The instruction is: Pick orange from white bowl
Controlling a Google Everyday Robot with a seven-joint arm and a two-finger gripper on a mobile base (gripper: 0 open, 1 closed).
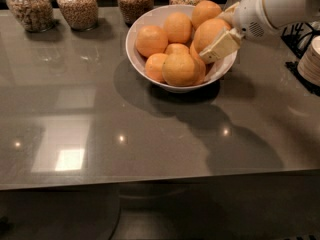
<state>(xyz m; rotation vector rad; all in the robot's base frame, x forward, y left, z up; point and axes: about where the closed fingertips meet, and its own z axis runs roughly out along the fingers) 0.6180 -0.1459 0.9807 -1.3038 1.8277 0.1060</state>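
two fingers [222, 44] of the gripper [214, 35] pinch the orange [204, 31] over the white bowl [176, 88], arm slanting in from right.

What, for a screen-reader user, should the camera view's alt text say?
A robot gripper, reaching from the right, grips a large orange in a white bowl of oranges on a grey counter. Four grain jars stand behind.
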